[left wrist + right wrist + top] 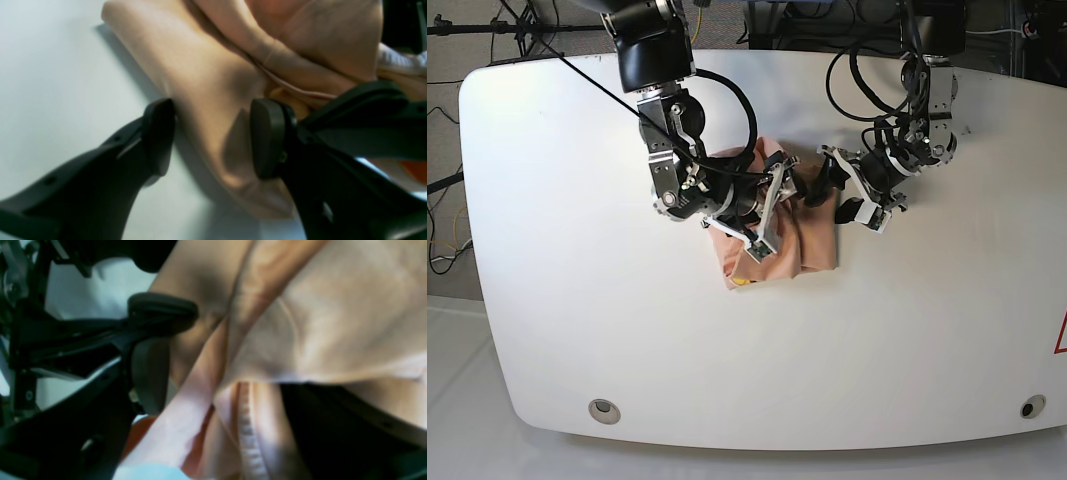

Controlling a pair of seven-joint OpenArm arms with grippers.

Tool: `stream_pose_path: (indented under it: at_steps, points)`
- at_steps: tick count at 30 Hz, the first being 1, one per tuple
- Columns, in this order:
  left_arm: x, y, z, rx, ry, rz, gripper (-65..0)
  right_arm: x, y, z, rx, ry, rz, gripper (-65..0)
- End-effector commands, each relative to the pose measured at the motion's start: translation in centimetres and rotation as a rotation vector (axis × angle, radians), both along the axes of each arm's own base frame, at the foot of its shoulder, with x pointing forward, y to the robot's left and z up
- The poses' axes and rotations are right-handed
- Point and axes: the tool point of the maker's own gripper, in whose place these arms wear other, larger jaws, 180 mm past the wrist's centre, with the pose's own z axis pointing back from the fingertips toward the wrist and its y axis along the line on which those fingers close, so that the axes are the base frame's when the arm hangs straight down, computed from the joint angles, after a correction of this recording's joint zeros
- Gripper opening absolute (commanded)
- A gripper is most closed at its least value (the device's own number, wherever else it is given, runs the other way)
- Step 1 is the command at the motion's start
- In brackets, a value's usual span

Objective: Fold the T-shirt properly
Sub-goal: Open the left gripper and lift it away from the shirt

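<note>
The salmon-pink T-shirt (812,245) lies bunched in folds at the middle of the white table (577,250). A small yellow print (743,283) shows at its front left corner. My left gripper (213,138) is open, and its two pads straddle a thick fold of the shirt (206,66) resting on the table. In the base view it (827,198) sits at the shirt's right rear. My right gripper (227,390) has its jaws wide apart, with shirt cloth (333,323) and the ribbed collar (247,426) draped between them. Cloth hides its far finger. In the base view it (767,215) is over the shirt's left half.
The two grippers are close together; the left gripper's finger (163,311) shows in the right wrist view. Cables (867,60) hang along the table's back edge. Two round holes (604,409) (1027,407) sit near the front edge.
</note>
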Motion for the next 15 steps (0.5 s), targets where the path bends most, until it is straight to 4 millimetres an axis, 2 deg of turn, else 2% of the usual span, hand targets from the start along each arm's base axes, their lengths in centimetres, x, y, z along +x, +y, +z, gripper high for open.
stream_pose_path:
  at_steps: [1, 9, 15]
  points:
    - [0.4, 0.2, 0.4, 0.019, -0.012, -0.007, -32.2, 1.5, 0.3, 2.3, 0.029, -0.072, -0.010, -27.7]
    - [1.2, 0.8, 0.6, 0.031, -0.018, 0.042, -32.0, 2.1, 0.4, 4.8, 0.037, -0.141, -0.001, -28.3]
    - [1.9, 0.6, 2.6, 0.035, -0.079, 0.037, -32.0, 1.9, 0.9, 6.1, 0.037, -0.157, 0.013, -28.3]
